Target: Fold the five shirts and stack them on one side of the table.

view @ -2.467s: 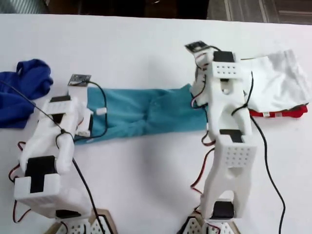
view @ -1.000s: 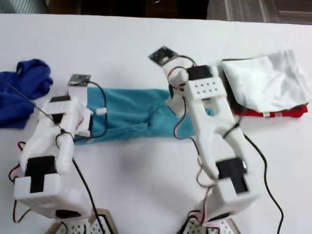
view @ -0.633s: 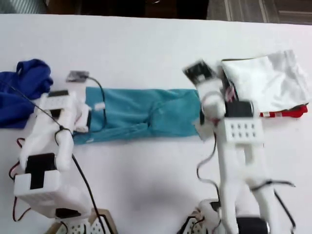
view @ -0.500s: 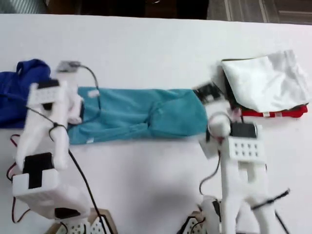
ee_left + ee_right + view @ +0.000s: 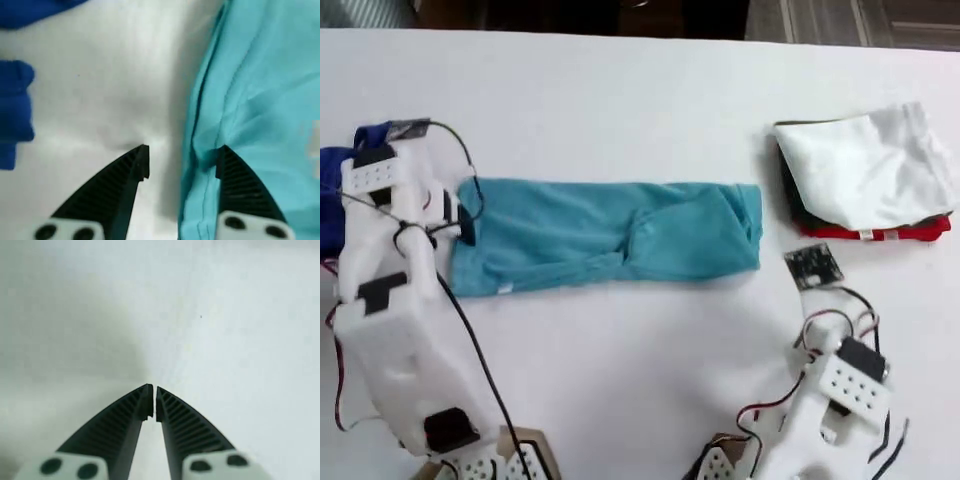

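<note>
A teal shirt (image 5: 610,235), folded into a long strip, lies flat across the middle of the table. My left gripper (image 5: 182,160) is open at its left end: one finger (image 5: 235,172) is over the teal hem (image 5: 250,100), the other over bare table. In the high view that arm (image 5: 390,220) stands at the far left. A crumpled blue shirt (image 5: 15,100) lies just beyond it. At the right, a white shirt (image 5: 865,165) tops a stack with a red shirt (image 5: 895,232) underneath. My right gripper (image 5: 152,400) is shut over bare table and holds nothing.
The right arm (image 5: 840,385) is drawn back to the front right corner, short of the stack. White tabletop (image 5: 620,100) stretches behind the teal shirt and in front of it. Cables trail from both arms near the front edge.
The right arm let go of the teal shirt's right end and pulled back to the front right. The left arm shifted left to the shirt's left end. The shirt now lies longer and flatter.
</note>
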`<state>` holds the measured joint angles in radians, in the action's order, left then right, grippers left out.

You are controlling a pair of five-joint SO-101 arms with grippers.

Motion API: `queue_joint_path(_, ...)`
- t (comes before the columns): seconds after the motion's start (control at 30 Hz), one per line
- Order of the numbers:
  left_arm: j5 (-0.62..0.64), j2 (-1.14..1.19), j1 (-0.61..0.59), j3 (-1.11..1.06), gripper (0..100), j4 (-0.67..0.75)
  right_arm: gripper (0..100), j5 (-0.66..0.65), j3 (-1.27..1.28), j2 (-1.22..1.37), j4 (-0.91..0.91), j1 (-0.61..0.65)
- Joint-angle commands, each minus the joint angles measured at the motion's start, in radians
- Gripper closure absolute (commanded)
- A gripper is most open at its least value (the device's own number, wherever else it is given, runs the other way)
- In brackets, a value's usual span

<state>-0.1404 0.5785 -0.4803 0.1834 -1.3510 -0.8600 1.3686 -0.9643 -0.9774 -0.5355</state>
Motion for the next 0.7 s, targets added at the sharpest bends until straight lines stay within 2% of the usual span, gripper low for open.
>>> queue_joint_path(0.0, -0.006, 0.110, 0.054, 0.194, 76, -0.109, 97.8, -0.009, 0.049, -0.039, 0.077, -0.053)
queue_joint_path(0.13, -0.005, 0.253, 0.133, 0.397, 76, -0.290, 97.8, -0.009, 0.152, -0.056, 0.188, -0.054)
queue_joint_path(0.27, -0.005, 0.393, 0.187, 0.584, 76, -0.422, 97.8, -0.003, 0.164, -0.091, 0.189, -0.058)
queue_joint_path(0.53, -0.008, 0.509, 0.192, 0.650, 77, -0.434, 97.8, -0.002, 0.196, -0.163, 0.171, -0.058)
queue_joint_path(0.6, -0.008, 0.509, 0.192, 0.650, 85, -0.434, 97.8, -0.002, 0.201, -0.183, 0.168, -0.058)
queue_joint_path(0.67, -0.008, 0.509, 0.192, 0.650, 98, -0.434, 97.8, -0.002, 0.213, -0.202, 0.168, -0.058)
